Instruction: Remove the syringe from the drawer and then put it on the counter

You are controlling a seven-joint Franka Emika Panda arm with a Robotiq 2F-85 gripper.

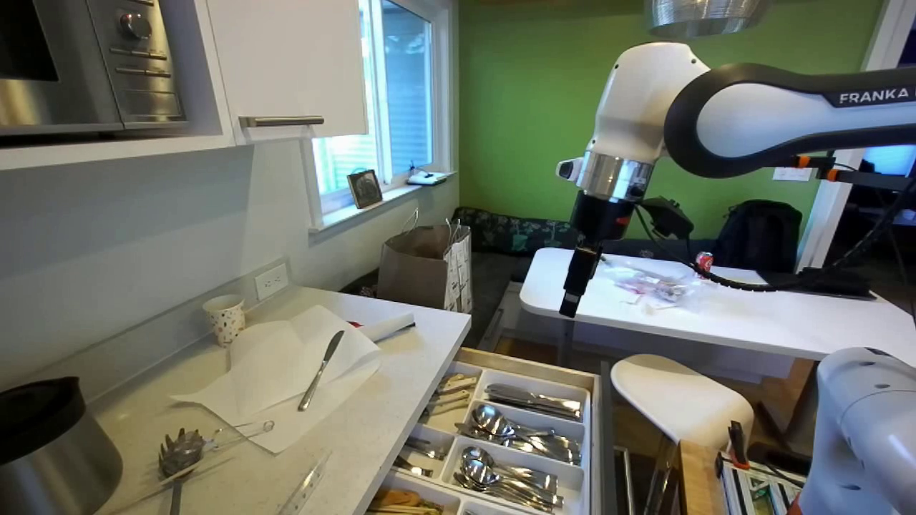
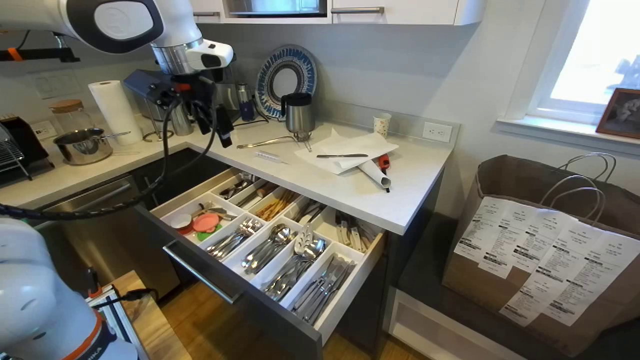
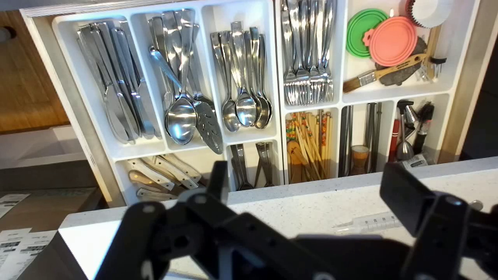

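"Where is the syringe lying?"

"It's resting on the counter, beside the drawer; in the wrist view a black finger is hiding part of it."

"And in an exterior view the frame's lower edge is cutting the syringe off. The gripper?"

"Its fingers are standing wide apart, released; the counter is covering the drawer's back."

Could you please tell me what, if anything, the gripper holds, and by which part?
Nothing is held: the gripper is open; the syringe lies on the counter.
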